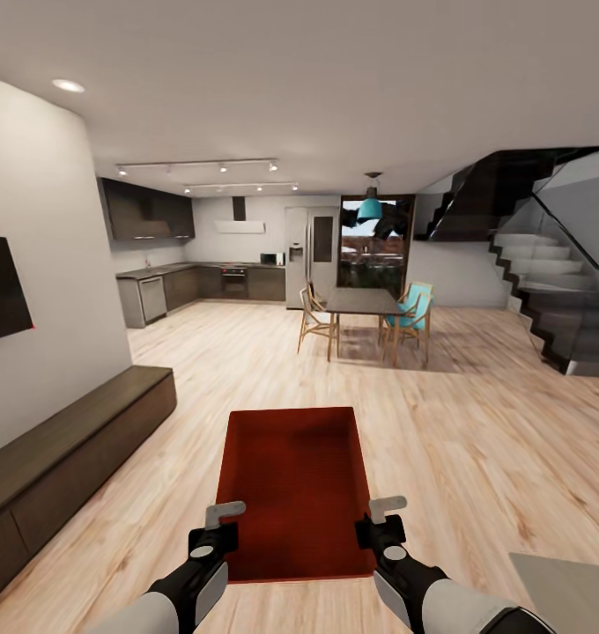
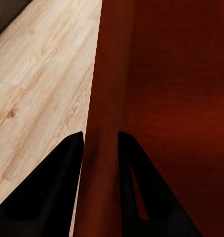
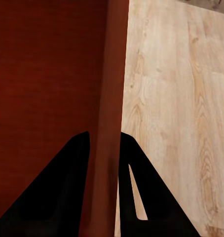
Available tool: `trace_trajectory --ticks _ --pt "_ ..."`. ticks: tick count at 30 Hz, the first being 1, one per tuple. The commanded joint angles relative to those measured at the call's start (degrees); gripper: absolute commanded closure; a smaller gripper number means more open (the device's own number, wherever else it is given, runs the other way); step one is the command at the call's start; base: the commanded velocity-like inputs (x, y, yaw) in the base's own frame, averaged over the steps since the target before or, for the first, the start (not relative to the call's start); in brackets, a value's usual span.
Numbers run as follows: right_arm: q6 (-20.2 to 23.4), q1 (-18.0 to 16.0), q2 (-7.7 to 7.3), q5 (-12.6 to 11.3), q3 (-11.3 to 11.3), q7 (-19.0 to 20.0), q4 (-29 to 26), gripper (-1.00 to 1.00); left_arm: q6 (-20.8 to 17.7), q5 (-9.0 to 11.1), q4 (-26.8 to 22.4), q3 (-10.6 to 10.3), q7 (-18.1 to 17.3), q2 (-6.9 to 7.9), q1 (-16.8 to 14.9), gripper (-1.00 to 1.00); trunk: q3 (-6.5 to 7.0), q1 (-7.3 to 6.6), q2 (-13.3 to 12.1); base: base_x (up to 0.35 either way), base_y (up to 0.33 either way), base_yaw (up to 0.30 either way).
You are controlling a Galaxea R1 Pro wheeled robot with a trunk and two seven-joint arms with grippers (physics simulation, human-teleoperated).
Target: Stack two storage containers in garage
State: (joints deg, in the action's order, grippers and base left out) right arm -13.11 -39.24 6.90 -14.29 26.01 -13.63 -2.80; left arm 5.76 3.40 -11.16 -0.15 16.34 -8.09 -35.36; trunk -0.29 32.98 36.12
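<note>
The left gripper (image 2: 101,148) has its jaws pinched on the left wall of the container (image 1: 295,480); the right gripper (image 3: 103,148) is clamped likewise on the right wall. The container is held level between both arms, in front of the trunk and above the wood floor (image 1: 476,440). A kitchen (image 1: 203,282), dining table (image 1: 363,304) and stairs (image 1: 546,291) are seen ahead. The carry is judged under way: the garage is not yet reached, and the stacking is left.

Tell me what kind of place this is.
Likely an open-plan home: a kitchen with cabinets and fridge, a dining table with chairs, and a staircase over wood floor.
</note>
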Motion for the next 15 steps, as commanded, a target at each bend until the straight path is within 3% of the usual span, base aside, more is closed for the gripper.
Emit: trace_trajectory --ticks 1,12,15 --pt "0.11 -0.05 0.05 0.31 -4.92 -0.09 -2.03 1.0 0.31 0.03 0.01 -0.2 1.77 0.89 0.03 1.0 -0.03 0.05 0.04 0.321 0.0 0.0" --pt "0.11 -0.05 0.05 0.31 -4.92 -0.09 -2.03 1.0 0.32 0.03 -0.01 -0.2 1.77 0.89 0.03 1.0 -0.03 0.05 0.04 0.321 0.0 -0.005" --pt "0.11 -0.05 0.05 0.31 -4.92 -0.09 -2.03 1.0 0.32 0.03 -0.01 -0.2 1.77 0.89 0.03 1.0 -0.03 0.05 0.04 0.321 0.0 -0.202"
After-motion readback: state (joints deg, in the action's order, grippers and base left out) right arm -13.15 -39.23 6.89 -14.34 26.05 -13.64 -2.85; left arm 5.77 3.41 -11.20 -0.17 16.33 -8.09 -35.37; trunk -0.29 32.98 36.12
